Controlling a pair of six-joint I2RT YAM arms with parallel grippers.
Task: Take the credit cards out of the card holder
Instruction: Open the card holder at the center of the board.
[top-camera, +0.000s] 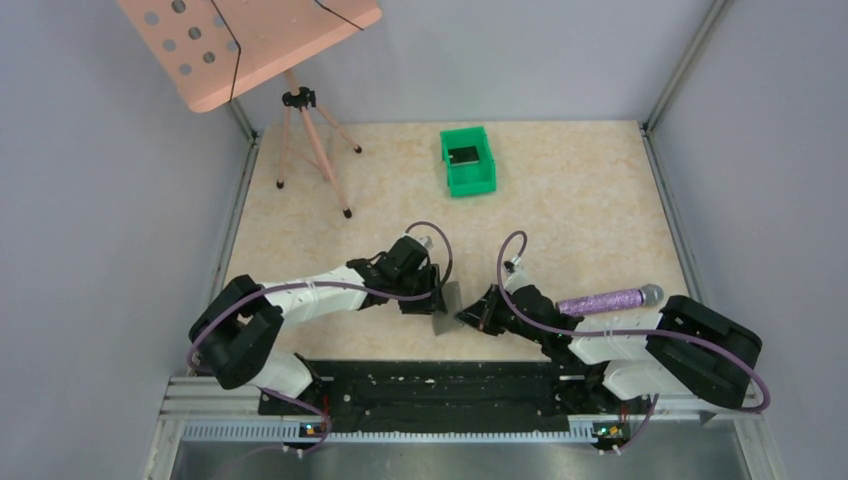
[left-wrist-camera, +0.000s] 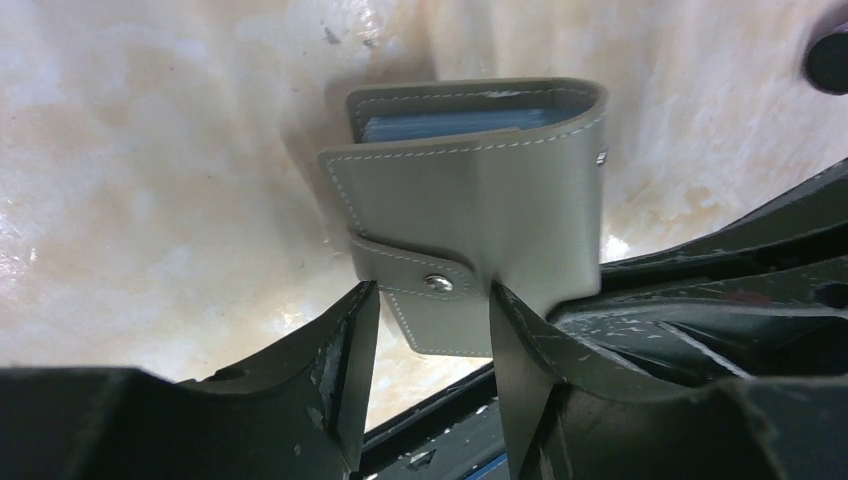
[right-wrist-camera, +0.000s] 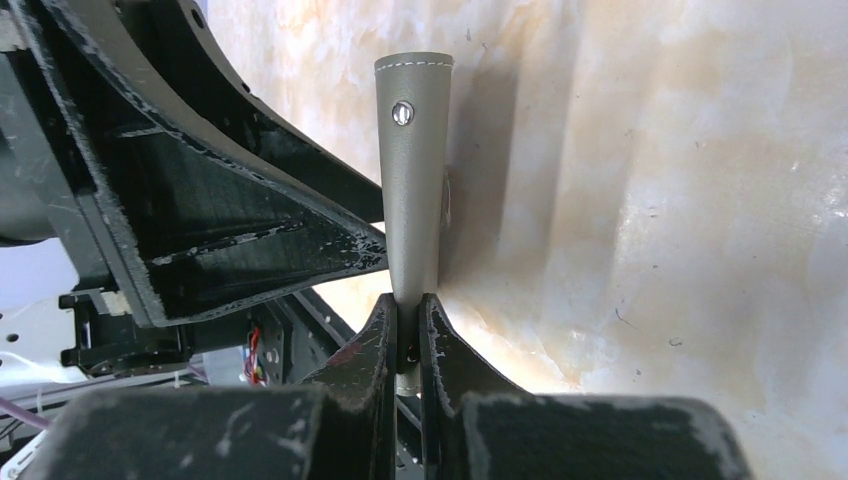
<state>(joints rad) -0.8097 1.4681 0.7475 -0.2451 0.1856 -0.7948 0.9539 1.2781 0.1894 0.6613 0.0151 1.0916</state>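
Observation:
The grey card holder (top-camera: 447, 305) is held upright just above the table between my two grippers. In the left wrist view the card holder (left-wrist-camera: 480, 190) faces me with its snap strap fastened, and light blue card edges (left-wrist-camera: 455, 125) show in its top slot. My left gripper (left-wrist-camera: 430, 300) is open, its fingers on either side of the strap tab. In the right wrist view the card holder (right-wrist-camera: 410, 190) stands edge-on, and my right gripper (right-wrist-camera: 408, 305) is shut on its lower edge. From above, the left gripper (top-camera: 435, 290) and right gripper (top-camera: 472, 318) meet at the holder.
A green plastic bin (top-camera: 480, 180) with a dark flat item inside stands at the back centre. A purple cylinder (top-camera: 600, 300) lies beside the right arm. A pink music stand (top-camera: 250, 40) on a tripod (top-camera: 305, 140) stands at the back left.

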